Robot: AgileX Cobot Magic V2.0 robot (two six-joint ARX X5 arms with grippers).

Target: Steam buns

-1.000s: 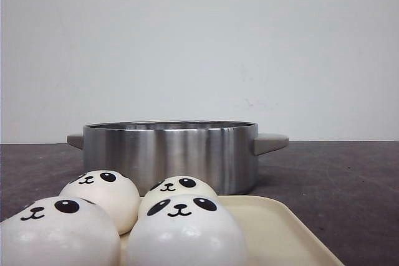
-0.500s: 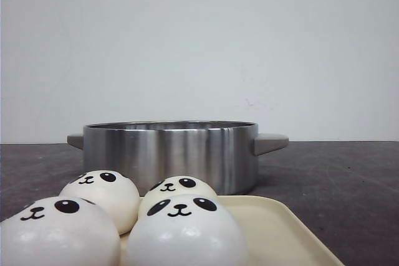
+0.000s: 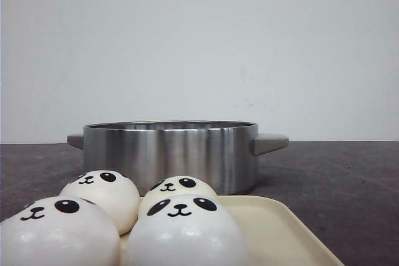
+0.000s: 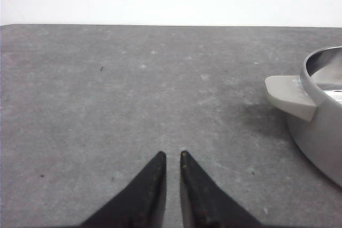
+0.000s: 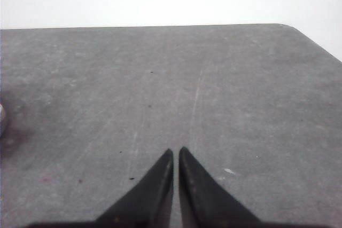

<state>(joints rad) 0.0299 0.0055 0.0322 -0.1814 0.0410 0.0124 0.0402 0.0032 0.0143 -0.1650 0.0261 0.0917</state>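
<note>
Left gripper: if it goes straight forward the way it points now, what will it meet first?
Probably nothing. The left gripper, its fingers nearly closed on nothing, points over bare table toward the far edge. The steel pot and its handle lie off to one side of that line, though depth is hard to judge.

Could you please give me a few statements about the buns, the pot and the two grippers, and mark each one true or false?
1. Four buns sit on a cream tray. True.
2. A bun already lies in the pot. False: all four are on the tray, in front of the pot.
3. The left gripper holds nothing, its fingers nearly together. True.
4. The right gripper grips a bun. False: it is empty above the bare table.
5. The pot has a lid on. False: its top is open.
</note>
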